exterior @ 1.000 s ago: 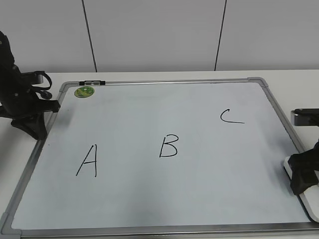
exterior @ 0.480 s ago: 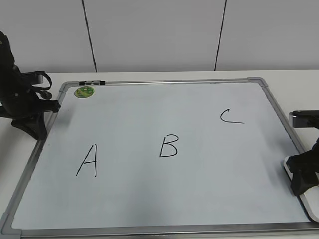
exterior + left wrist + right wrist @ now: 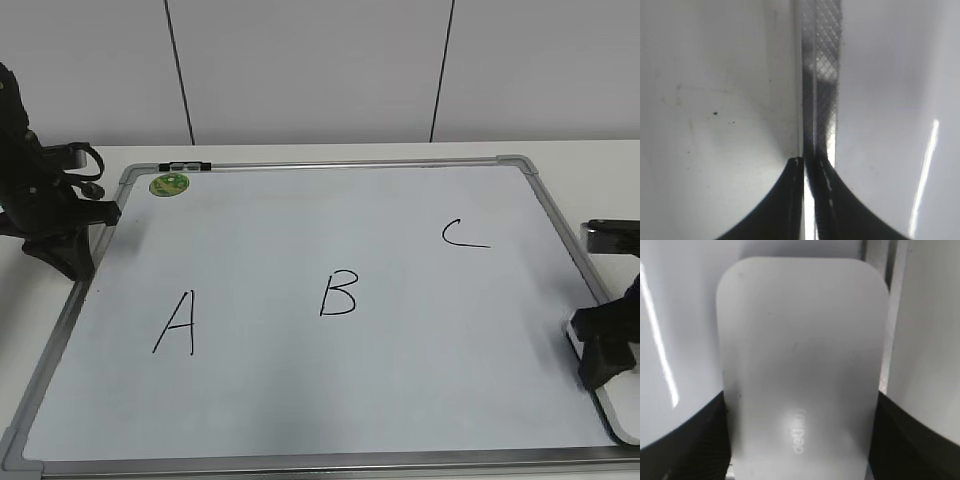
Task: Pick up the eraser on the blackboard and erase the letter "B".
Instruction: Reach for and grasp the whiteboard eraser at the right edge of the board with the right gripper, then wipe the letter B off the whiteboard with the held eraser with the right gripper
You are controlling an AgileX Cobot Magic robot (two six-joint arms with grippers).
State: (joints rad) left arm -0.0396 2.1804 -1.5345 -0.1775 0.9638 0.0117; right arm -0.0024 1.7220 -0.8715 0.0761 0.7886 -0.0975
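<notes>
The blackboard [image 3: 400, 200] is a white board with a grey frame lying flat on the table. The letter "B" [image 3: 338, 293] is drawn in black near its middle. The eraser [image 3: 620, 415] is a white rounded block at the board's right edge; in the right wrist view [image 3: 800, 355] it fills the space between the fingers. My right gripper [image 3: 605, 350] [image 3: 800, 400] is shut on the eraser, with one finger on each long side. My left gripper [image 3: 65, 255] [image 3: 810, 162] is shut and empty, over the board's left frame rail [image 3: 822, 75].
A black "A" [image 3: 176, 322] is at the board's left and a black "C" [image 3: 463, 234] at its right. A round green magnet [image 3: 169, 184] and a small dark clip [image 3: 186, 165] sit at the top left corner. A white wall is behind the table.
My right gripper has shifted slightly left, toward the board, with the eraser between its fingers. The left arm has not moved.
</notes>
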